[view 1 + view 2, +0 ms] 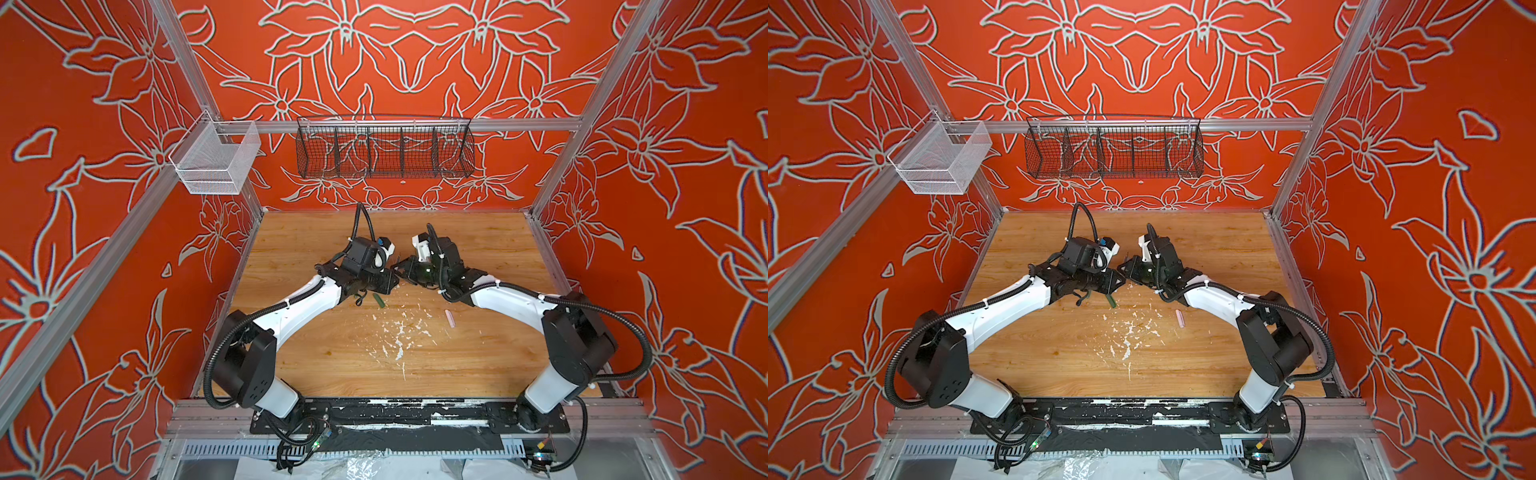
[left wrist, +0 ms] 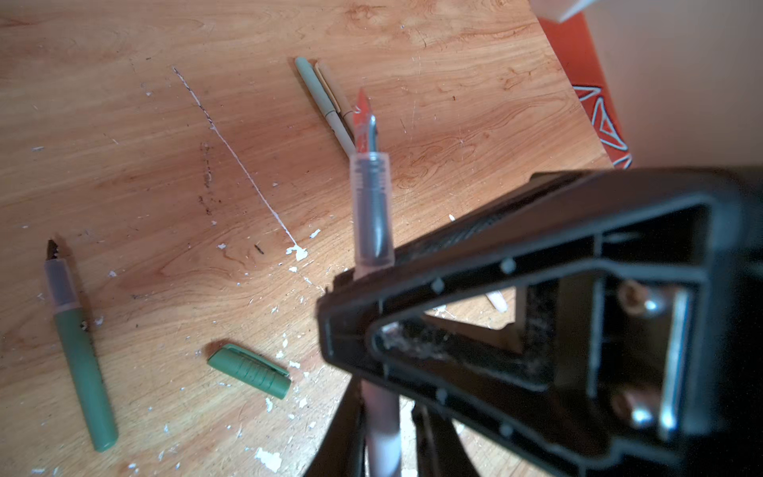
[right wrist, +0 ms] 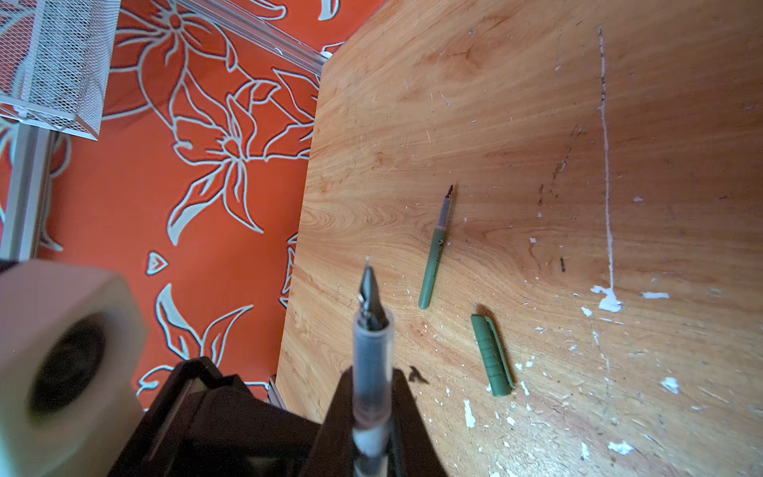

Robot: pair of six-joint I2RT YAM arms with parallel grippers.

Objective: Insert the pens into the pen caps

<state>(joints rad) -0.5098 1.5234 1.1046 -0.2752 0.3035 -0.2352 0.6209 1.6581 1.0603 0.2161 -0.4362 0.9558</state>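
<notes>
The right pincer [image 3: 371,402] is shut tight on a pale pink plastic pen with a clear grip and a dark pointed tip [image 3: 370,355]. It holds the pen up above the wooden table [image 3: 536,124]. The left pincer [image 2: 382,425] has its fingers close on both sides of the pink barrel, but I cannot tell if it squeezes.

This looks like a passing step, from one arm to the other. Next, I think, one arm must let go and fetch the short pale pink cap [image 1: 449,319], then line it up with the tip.

Only the top views show that cap, at 4 o'clock from the pincers. The wrist views show the uncapped dark green pen [image 2: 82,363] lying near its ridged dark green cap [image 2: 249,371].
</notes>
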